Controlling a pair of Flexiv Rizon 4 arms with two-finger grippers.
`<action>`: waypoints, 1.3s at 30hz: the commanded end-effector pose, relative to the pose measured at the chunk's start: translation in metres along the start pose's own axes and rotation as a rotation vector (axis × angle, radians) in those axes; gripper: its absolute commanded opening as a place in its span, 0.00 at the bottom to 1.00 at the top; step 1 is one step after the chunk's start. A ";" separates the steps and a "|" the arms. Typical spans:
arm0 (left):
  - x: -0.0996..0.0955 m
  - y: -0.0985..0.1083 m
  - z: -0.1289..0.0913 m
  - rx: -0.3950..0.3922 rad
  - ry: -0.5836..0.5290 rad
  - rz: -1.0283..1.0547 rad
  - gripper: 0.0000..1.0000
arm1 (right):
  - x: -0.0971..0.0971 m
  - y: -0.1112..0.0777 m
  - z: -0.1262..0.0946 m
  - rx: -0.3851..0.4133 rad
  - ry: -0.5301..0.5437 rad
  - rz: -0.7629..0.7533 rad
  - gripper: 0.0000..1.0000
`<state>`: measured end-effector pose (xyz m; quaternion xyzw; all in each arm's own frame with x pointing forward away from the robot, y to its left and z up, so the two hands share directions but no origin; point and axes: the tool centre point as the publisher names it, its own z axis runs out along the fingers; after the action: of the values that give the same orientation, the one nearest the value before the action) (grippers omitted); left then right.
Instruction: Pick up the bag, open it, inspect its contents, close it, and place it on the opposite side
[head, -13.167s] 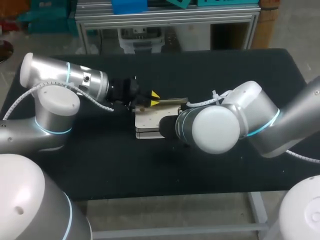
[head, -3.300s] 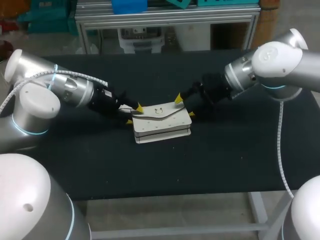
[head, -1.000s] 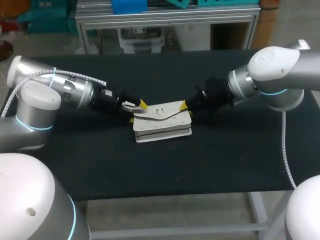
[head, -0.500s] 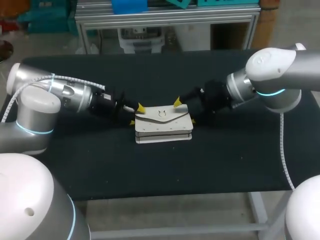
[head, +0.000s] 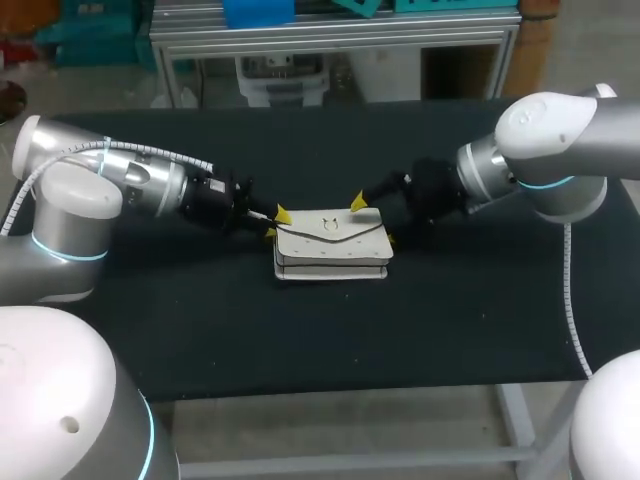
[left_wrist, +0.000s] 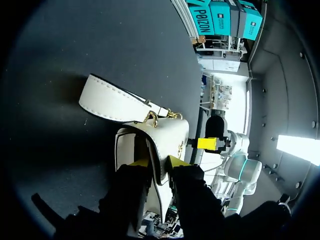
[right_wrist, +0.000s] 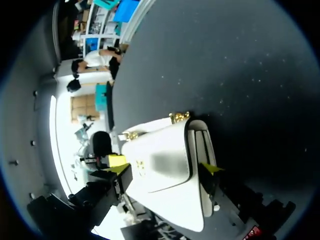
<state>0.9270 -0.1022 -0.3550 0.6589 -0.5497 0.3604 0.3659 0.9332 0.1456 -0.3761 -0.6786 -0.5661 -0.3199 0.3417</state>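
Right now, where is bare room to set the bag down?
Bare table lies in front of the white handbag up to the near edge, and behind it to the far edge. The middle is crowded: left hand and right hand flank the handbag.

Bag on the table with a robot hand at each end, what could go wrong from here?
The left hand seems to pinch the bag only by its flap edge, so a lift might pull the flap open or slip off.
The right hand is open astride the other end; closing off-centre could shove the bag sideways.
The loose strap lies on the table and could snag.
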 end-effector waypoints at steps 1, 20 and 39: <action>0.006 0.006 0.003 0.016 -0.011 -0.001 0.00 | 0.002 -0.001 -0.001 -0.003 0.002 -0.005 0.65; -0.009 0.011 -0.001 0.038 -0.029 -0.051 0.93 | 0.005 -0.004 -0.008 -0.022 0.003 -0.016 1.00; -0.022 0.010 0.015 0.006 0.017 -0.144 0.00 | 0.006 -0.009 0.006 0.021 0.006 -0.029 0.25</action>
<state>0.9062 -0.1007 -0.3716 0.6972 -0.4987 0.3398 0.3870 0.9223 0.1479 -0.3698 -0.6692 -0.5744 -0.3250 0.3415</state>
